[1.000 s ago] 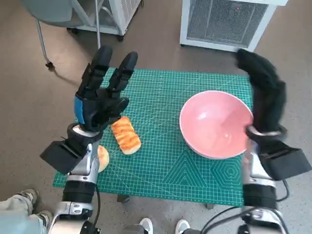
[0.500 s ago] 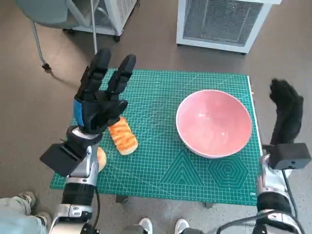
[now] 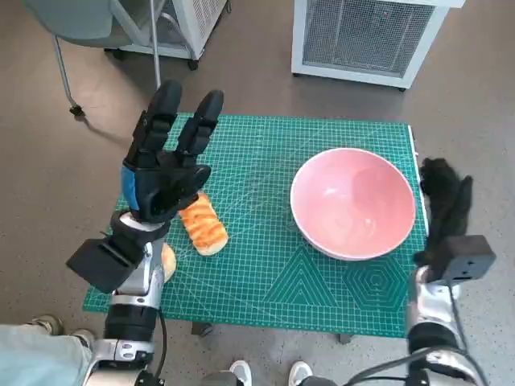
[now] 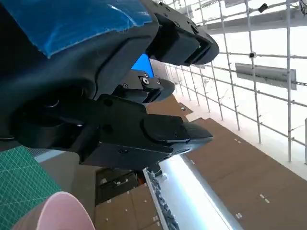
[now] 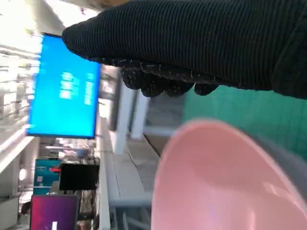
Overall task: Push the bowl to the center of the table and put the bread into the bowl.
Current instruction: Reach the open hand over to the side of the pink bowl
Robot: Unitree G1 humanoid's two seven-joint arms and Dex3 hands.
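A green cutting mat [image 3: 265,241] ruled with a white grid covers the small counter [image 3: 201,326], which stands on a brown floor [image 3: 48,161]. The left hand [image 3: 165,173] is raised above the mat's left part with its fingers spread apart and straight, holding nothing. Just below that hand, on the robot's side of it, lies the bread [image 3: 203,224], an orange-striped loaf resting on the mat; a second, rounder bun [image 3: 169,262] sits beside the left forearm near the mat's edge. The pink bowl [image 3: 352,201] stands upright on the mat's right half, well apart from the left hand and just beside the right hand [image 3: 447,205], which hangs off the counter's right edge next to the bowl's rim (whether glove and rim touch I cannot tell). That hand holds nothing; how its fingers lie is too blurred to say. Beyond the counter's far edge stands a white cabinet with a mesh grille [image 3: 370,36], and beyond the left hand a grey chair on castors [image 3: 80,24]. A person's shoes [image 3: 269,375] show at the near edge.
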